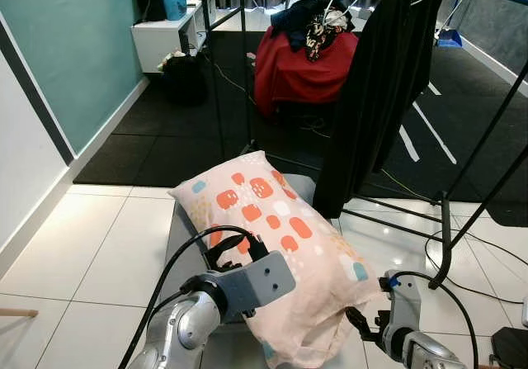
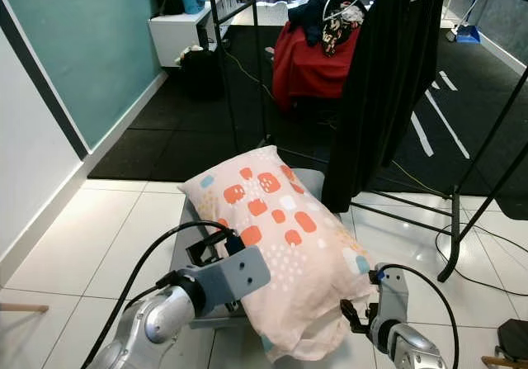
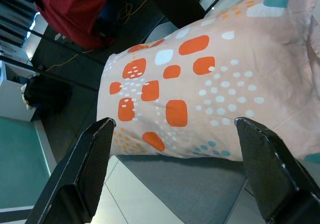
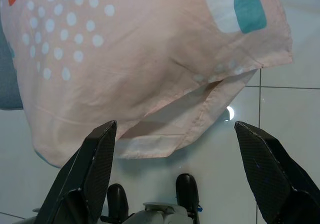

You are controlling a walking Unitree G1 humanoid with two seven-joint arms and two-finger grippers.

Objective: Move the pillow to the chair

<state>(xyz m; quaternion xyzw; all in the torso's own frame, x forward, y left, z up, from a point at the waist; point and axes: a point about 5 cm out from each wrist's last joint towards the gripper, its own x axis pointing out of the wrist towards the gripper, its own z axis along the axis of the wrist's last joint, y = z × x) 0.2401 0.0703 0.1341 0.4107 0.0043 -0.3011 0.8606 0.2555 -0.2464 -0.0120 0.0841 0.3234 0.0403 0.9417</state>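
A pale pink pillow [image 1: 276, 237] with orange, white and teal patches lies across a low grey chair seat [image 1: 183, 230], its open end hanging over the near edge above the tiles. My left gripper [image 1: 235, 249] is open at the pillow's near left side; in the left wrist view its fingers [image 3: 95, 154] stand wide apart with the pillow [image 3: 200, 83] just beyond them. My right gripper [image 1: 367, 319] is open too, low at the pillow's near right corner, with the drooping pillowcase edge [image 4: 190, 119] between and beyond its fingers [image 4: 100, 159].
A black garment [image 1: 384, 80] hangs from a clothes rack right behind the chair, and the rack's black floor bars [image 1: 445, 245] run to the right. A red-covered heap [image 1: 297, 72] and a white cabinet [image 1: 165, 35] stand on dark carpet further back. Cables lie on the tiles at right.
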